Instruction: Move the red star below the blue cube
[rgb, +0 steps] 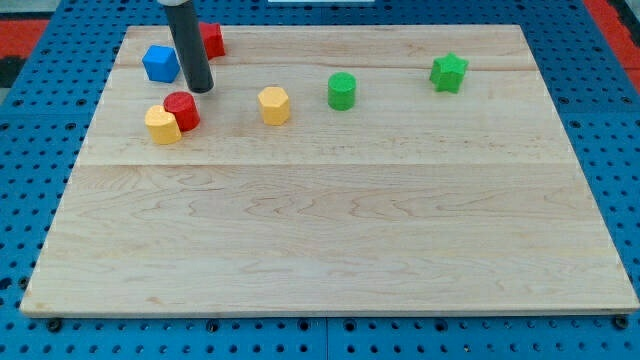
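The blue cube (160, 63) sits near the board's top left corner. A red block (211, 39), partly hidden behind the rod, lies to its right near the top edge; its shape is hard to make out. My tip (200, 88) rests on the board just right of and slightly below the blue cube, below that red block. A red cylinder (182, 110) lies just below my tip, touching a yellow block (161, 126) on its left.
A yellow hexagonal block (273, 105) and a green cylinder (342, 91) lie in the upper middle. A green star (449, 72) lies at the upper right. The wooden board (330, 250) sits on a blue pegboard surface.
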